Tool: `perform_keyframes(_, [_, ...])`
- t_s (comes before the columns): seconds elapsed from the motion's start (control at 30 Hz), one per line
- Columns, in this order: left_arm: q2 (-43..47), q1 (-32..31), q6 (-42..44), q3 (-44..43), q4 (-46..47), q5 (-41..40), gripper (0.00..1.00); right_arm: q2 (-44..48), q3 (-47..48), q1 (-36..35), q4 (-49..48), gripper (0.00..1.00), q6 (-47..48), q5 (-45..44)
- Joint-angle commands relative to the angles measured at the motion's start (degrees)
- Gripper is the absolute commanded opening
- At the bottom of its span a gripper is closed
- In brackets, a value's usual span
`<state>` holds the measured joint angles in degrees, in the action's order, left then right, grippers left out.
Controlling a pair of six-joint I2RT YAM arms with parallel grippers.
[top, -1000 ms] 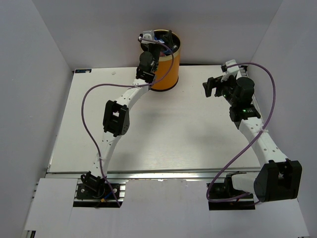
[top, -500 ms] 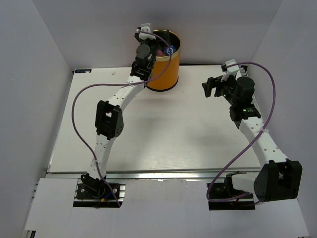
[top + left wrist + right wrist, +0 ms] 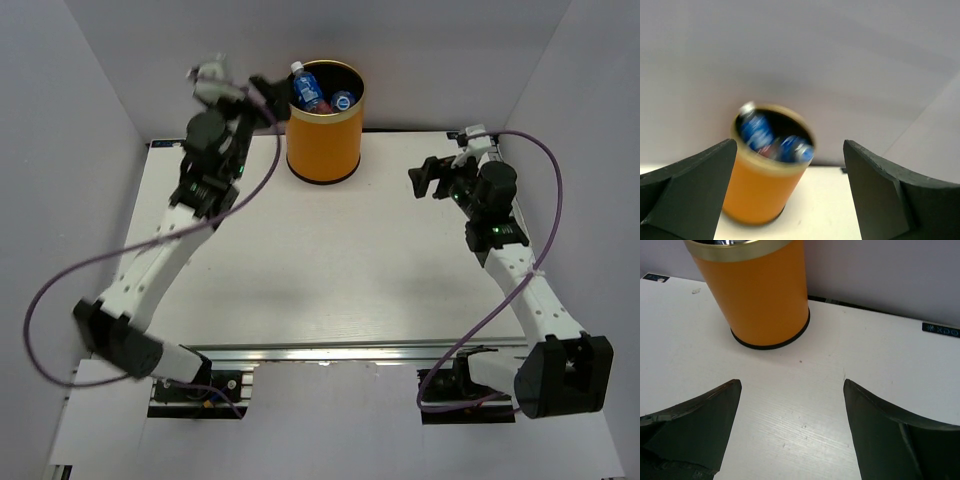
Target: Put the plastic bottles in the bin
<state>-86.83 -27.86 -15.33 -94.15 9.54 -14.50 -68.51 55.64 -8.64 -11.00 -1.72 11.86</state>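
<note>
From above, the bin (image 3: 324, 135) stands upright at the far edge of the table (image 3: 330, 270), against the back wall. Inside it lie the bottles (image 3: 305, 90). One has a blue label and a white cap and leans on the bin's left rim, its cap poking just over the gold band. A second blue one sits toward the bin's right side, with a bit of red between them. My left gripper (image 3: 258, 95) hangs just left of the bin's mouth and apart from it, jaws spread wide with nothing in them. My right gripper (image 3: 422, 177) is well to the right of the bin, pointed toward it, also spread wide and empty.

The view from my left wrist is blurred. My two dark fingers (image 3: 695, 192) frame the bin from either side, far apart, with nothing between them but air. The bin sits beyond them, lower and a little left of centre, and the blue-labelled bottles show in its black mouth.

From my right wrist, the bin fills the upper left, its black base ring flat on the table. My fingers (image 3: 695, 427) stand wide apart near the bottom edge, short of the bin and holding nothing. The bin's inside is mostly hidden here.
</note>
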Motion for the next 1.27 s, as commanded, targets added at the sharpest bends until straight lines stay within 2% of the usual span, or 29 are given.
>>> perform_keyframes(0.0, [15.3, 1.9, -9.1, 22.1, -12.0, -11.3, 0.98, 4.1, -4.3, 0.2, -2.2, 0.89, -5.4, -4.9])
perform_keyframes(0.13, [26.9, 8.1, -18.1, 39.5, -16.2, -6.4, 0.98, 6.4, -7.3, 0.1, 1.0, 0.89, -7.3, -8.2])
perform_keyframes(0.2, [28.6, 13.5, -22.1, 45.1, -18.8, -4.4, 0.98, 7.3, -10.5, 0.2, 1.2, 0.89, -7.9, -9.4])
perform_keyframes(0.27, [29.3, 19.0, -23.0, 47.5, -19.5, -2.1, 0.98, 8.9, -13.1, 0.2, -1.1, 0.89, -9.7, -10.6])
perform_keyframes(0.37, [28.6, 23.4, -22.9, 50.5, -18.9, 2.8, 0.98, 10.1, -15.6, 0.1, -2.4, 0.90, -10.0, -10.2])
perform_keyframes(0.5, [27.3, 25.2, -23.3, 52.0, -16.7, 6.2, 0.98, 9.1, -14.2, 0.2, -0.7, 0.89, -10.0, -9.5])
perform_keyframes(1.23, [31.3, 27.3, -20.6, 55.2, -10.9, 2.7, 0.98, 4.0, -10.0, 0.1, -1.6, 0.89, -11.5, -8.7])
